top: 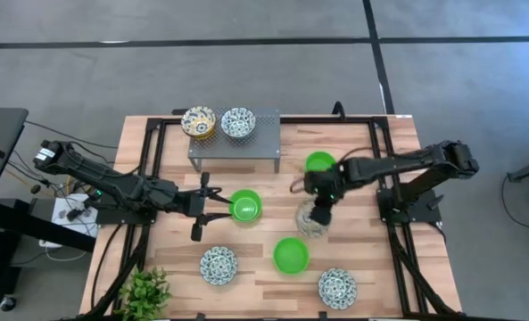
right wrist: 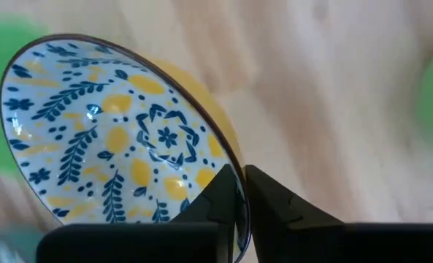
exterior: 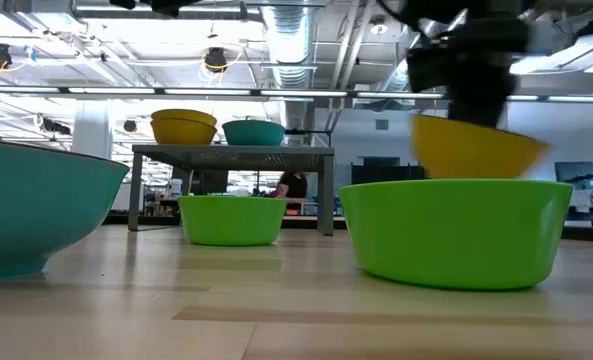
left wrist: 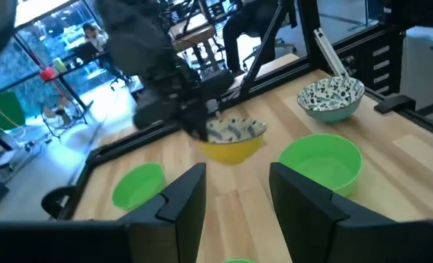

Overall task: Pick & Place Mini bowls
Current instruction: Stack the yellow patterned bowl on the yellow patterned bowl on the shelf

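Your right tool [right wrist: 239, 191] pinches the rim of an empty yellow-patterned bowl [right wrist: 121, 139] above the bench [top: 389, 267], while your left tool [top: 212, 207] is part open high above an empty green bowl [top: 244, 206].

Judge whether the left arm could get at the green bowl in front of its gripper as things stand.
Probably yes. The left gripper is open and nearly level, high above the green bowl, with nothing between. The right gripper holds a yellow patterned bowl farther off.
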Controlling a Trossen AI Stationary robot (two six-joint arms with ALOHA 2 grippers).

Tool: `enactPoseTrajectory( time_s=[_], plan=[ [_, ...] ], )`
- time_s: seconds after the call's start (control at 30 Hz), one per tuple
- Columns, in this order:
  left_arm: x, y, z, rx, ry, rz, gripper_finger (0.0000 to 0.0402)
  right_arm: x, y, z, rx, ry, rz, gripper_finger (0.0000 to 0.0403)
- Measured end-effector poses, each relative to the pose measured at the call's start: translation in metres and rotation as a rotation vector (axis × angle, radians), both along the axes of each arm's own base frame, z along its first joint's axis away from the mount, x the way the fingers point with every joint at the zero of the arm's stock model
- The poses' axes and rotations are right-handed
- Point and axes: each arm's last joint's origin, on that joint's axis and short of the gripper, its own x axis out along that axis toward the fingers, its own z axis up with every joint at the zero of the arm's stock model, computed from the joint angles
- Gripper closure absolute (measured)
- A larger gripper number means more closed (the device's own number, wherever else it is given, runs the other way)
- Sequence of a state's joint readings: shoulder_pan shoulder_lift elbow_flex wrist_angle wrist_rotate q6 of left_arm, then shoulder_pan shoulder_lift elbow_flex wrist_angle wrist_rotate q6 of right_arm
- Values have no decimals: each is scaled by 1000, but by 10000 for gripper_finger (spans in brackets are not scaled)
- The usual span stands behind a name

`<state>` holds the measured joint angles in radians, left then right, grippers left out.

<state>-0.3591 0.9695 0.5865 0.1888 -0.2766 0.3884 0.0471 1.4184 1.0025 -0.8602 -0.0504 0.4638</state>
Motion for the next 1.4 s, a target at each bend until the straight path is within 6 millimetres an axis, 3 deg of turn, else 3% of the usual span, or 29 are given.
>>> enactPoseTrajectory(
  time_s=[0.13,0.3,0.57,0.83,0.97,1.4],
  plan=[
    [4,3,-3,48,7,20,248,10,-31,7,28,-74,-189,395],
    [20,7,-19,80,72,54,248,8,-67,8,68,-104,-446,373],
    [69,1,-53,363,91,64,247,0,-97,7,67,-97,-562,395],
    [129,-1,-63,644,166,127,214,-1,-97,7,126,-89,-586,376],
    [152,0,-73,783,211,113,207,0,-91,7,127,-79,-563,391],
    [186,-1,-98,1012,299,81,233,7,-68,7,149,-84,-535,387]
  ],
)
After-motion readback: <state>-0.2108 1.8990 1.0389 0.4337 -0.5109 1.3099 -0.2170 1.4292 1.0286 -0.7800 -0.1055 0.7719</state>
